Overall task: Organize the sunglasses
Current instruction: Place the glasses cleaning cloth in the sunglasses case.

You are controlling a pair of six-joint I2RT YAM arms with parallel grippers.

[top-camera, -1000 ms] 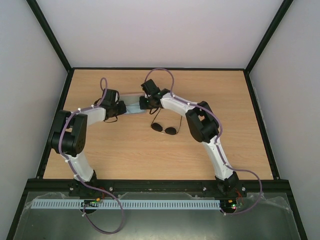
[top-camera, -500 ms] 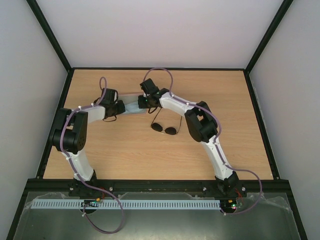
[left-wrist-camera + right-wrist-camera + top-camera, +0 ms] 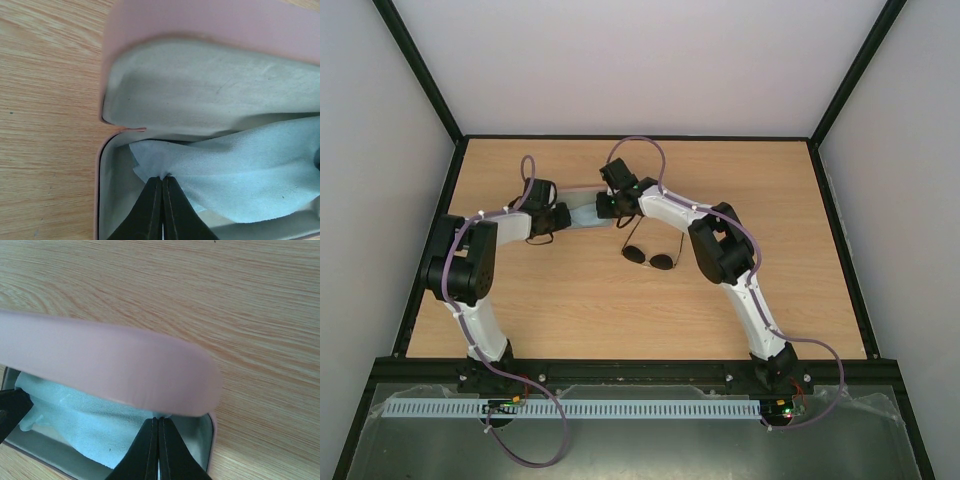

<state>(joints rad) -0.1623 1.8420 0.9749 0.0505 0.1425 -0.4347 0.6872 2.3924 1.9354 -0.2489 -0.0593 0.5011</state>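
Sunglasses point(image 3: 650, 256) lie on the tabletop point(image 3: 570, 310), outside the pink case point(image 3: 200, 20). Light, thin-wired, fragile, I judge; I'd pinch the bridge, not the lenses. Left gripper point(image 3: 162, 178) clamps the blue cloth point(image 3: 240, 170); right gripper point(image 3: 158, 421) is closed on its other end.

Left gripper point(image 3: 162, 181) pinched shut on a corner of the light blue cloth point(image 3: 240, 170), inside the open pink case point(image 3: 200, 20).

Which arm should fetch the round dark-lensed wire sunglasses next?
Right, probably. The sunglasses lie nearer the right gripper than the left gripper, which pinches the light blue cloth in the pink oblong case.
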